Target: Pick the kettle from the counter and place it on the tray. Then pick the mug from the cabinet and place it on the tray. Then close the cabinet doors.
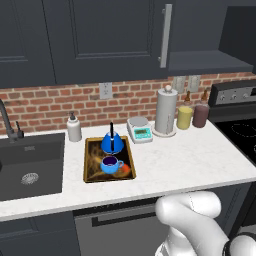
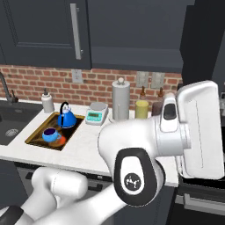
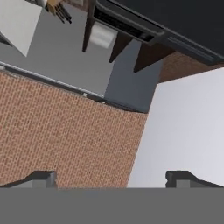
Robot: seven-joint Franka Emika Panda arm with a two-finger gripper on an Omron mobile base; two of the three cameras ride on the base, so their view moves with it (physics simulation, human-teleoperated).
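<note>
The blue kettle [image 1: 112, 143] [image 2: 66, 118] stands on the far half of the tray [image 1: 88, 169] [image 2: 37, 137], which lies on the white counter [image 1: 190, 160]. The small blue mug [image 1: 110, 163] [image 2: 50, 134] sits on the tray just in front of the kettle. Above, the cabinet's left door [image 1: 110, 40] with its silver handle [image 1: 165, 35] [image 2: 77, 30] is shut. To its right the cabinet's inner shelf [image 1: 210, 62] is exposed, and a dark door panel [image 1: 241, 30] [image 2: 197, 39] stands swung outward. My gripper [image 3: 111, 178] is open, facing the brick wall, nothing between its fingertips [image 3: 43, 177].
A dark sink [image 1: 30, 165] with a faucet lies left of the tray. A soap dispenser [image 1: 74, 127], scale [image 1: 140, 130], paper towel roll [image 1: 166, 111] and two canisters [image 1: 185, 117] line the brick wall. A stove [image 1: 240, 125] borders the counter on the right.
</note>
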